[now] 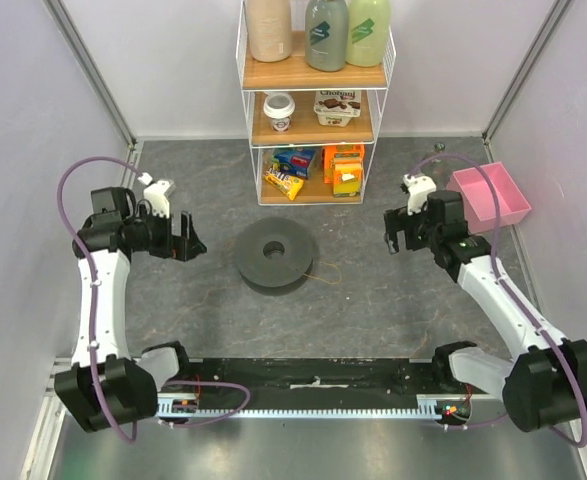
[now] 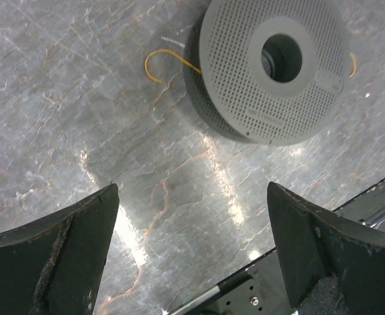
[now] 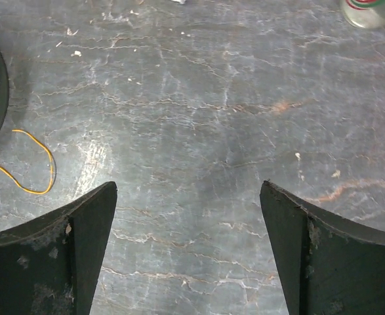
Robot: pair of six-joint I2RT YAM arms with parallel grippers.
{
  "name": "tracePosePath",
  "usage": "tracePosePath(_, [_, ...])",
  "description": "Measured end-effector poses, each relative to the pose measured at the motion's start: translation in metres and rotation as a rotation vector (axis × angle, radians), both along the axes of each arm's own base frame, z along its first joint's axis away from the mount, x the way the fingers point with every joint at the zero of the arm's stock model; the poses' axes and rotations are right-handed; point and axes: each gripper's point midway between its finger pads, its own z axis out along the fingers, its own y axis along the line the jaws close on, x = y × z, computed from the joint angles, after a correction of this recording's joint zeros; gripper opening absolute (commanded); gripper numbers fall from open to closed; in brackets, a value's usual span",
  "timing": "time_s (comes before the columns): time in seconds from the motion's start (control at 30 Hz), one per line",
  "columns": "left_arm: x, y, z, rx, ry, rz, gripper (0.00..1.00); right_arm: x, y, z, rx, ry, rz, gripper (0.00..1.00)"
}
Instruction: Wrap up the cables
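Midway across the counter [image 1: 173, 310] a gray perforated spool [image 1: 276, 254] lies flat, its yellow cable [image 1: 325, 272] tail loose alongside. Both end effectors, left [image 1: 187, 240] and right [image 1: 397, 234], hover wide open, empty. Whether winding is ahead or finished, I cannot tell.

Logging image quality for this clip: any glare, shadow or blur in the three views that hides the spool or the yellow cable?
Top external: even light, sharp; spool clear, yellow cable thin and faint. Left wrist: bright glare streaks on the table between the fingers, spool and cable end in focus. Right wrist: mild sheen beside the cable loop, fingers dark; only the spool's edge in frame.
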Motion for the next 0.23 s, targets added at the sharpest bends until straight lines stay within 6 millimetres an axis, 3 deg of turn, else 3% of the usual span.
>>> tracePosePath(0.1, [-0.010,0.003,-0.008,0.044,-0.015,-0.009,0.99,-0.003,-0.010,0.007,0.023,-0.012,-0.034,0.98])
tracePosePath(0.23, [-0.016,0.005,-0.013,0.078,-0.025,-0.021,0.99,-0.007,-0.008,0.015,0.040,-0.031,-0.022,0.98])
